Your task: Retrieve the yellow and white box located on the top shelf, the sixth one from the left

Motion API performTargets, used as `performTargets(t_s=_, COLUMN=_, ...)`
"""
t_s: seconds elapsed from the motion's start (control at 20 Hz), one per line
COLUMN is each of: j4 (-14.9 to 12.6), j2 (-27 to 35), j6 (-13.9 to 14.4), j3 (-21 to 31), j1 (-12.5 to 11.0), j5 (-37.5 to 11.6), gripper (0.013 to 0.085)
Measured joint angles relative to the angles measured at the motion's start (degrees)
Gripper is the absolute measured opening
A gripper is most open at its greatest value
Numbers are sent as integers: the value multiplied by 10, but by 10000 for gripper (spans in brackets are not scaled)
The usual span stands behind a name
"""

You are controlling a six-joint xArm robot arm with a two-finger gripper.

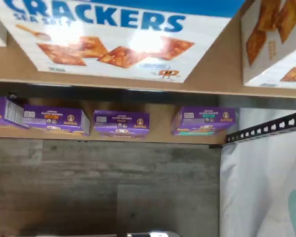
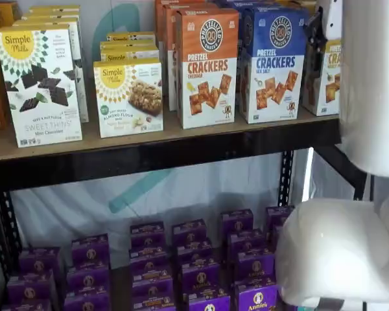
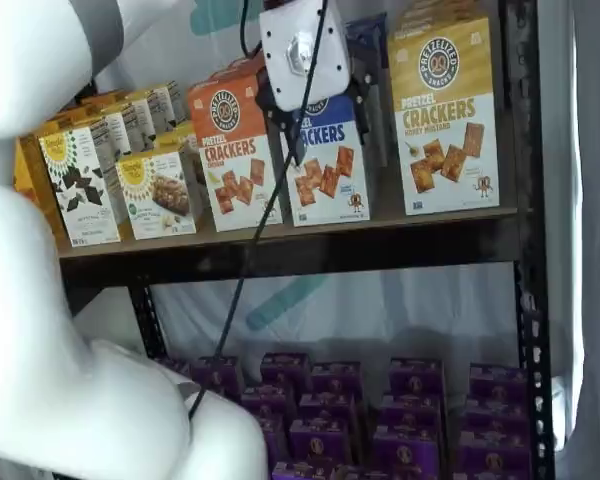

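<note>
Standing at shelf end: yellow and white box (image 3: 446, 115) | gripper (image 3: 310, 100) before blue carton (image 3: 327, 160), fingers indistinct

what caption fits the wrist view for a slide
Blue cracker box on the top shelf, purple boxes on the level below.

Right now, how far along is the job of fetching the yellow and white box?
Done: the arm has reached shelf height.
In hand: the gripper hovers before the blue-topped carton, holding nothing.
Left: the yellow and white box stands untouched on the top shelf; grasp and withdraw it.
</note>
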Motion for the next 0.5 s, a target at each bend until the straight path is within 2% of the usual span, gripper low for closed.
performTargets(t_s=0.5, j4=14, j2=16, j6=-37, j3=1, j1=-40, j5=-27, gripper=850)
